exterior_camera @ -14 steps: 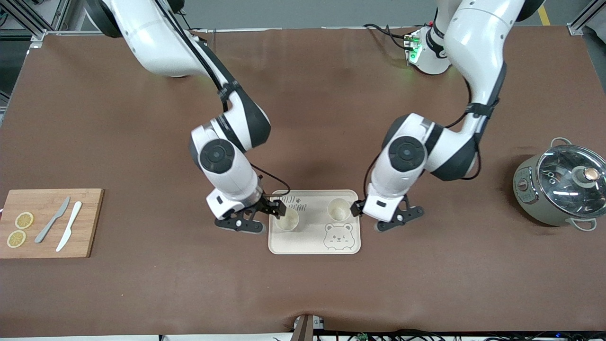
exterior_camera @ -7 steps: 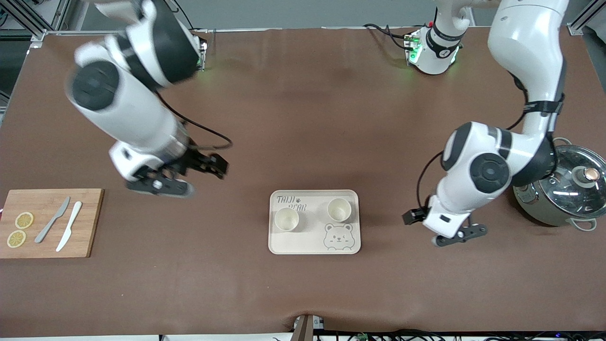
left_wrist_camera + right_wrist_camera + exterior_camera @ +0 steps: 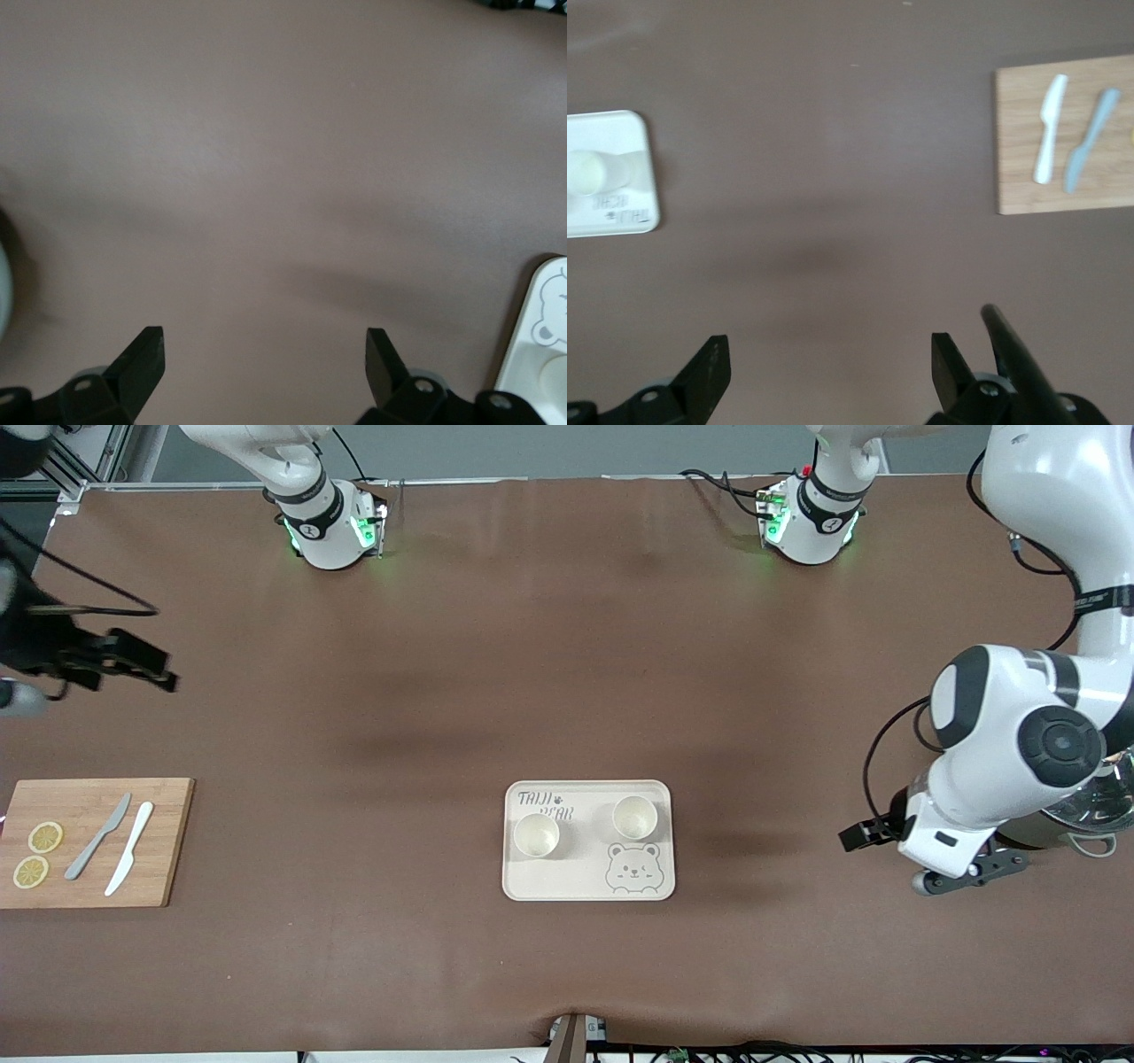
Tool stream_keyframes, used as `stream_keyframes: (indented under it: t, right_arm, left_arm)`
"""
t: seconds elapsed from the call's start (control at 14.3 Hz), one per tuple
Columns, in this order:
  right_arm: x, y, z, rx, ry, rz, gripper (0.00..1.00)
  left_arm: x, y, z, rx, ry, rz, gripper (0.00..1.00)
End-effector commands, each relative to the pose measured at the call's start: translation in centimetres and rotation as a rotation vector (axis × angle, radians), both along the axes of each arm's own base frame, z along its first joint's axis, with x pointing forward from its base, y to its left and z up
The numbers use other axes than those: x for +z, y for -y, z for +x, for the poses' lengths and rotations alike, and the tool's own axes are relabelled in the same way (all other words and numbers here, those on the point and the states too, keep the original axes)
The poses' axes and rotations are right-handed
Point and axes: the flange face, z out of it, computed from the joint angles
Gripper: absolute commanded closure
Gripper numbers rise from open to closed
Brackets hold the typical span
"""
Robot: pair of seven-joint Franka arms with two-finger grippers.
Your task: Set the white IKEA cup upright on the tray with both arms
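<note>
Standing upright on tray [image 3: 589,886]: two cups [image 3: 537,836] [image 3: 634,817]; left gripper [image 3: 264,376] and right gripper [image 3: 830,372] well apart from it over bare table, spread wide, holding nothing.

We find the table [image 3: 567,691] covered in matt brown sheeting. The tray [image 3: 588,888] and both cups [image 3: 537,835] look smooth, matt cream. The cutting board [image 3: 159,841] shows wood grain. Arm shells [image 3: 983,779] appear glossy white plastic.

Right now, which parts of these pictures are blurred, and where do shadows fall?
Front view: the right gripper is smeared by motion; the tray and both cups are sharp; a soft shadow lies beside the tray. Right wrist view: the cutting board and the tray look soft. Left wrist view: a faint shadow band crosses the table.
</note>
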Motion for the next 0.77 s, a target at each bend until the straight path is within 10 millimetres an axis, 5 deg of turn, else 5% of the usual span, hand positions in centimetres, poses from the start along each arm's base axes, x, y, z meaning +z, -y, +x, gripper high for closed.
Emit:
stream_keyframes:
  t: [0.0, 0.35, 0.7]
  right_arm:
    - [-1.6, 1.2, -0.2, -0.013, 0.002, -0.053, 0.00]
    - [-1.5, 1.2, 0.0, 0.079, 0.009, -0.097, 0.00]
    - [-1.5, 2.7, 0.0, 0.167, 0.015, -0.087, 0.00]
  left_arm:
    - [4.0, -2.2, -1.3, -0.077, 0.014, -0.001, 0.00]
    - [11.7, -3.9, -4.3, -0.129, 0.026, -0.042, 0.00]
    - [15.6, -3.6, -7.1, -0.154, -0.010, -0.037, 0.00]
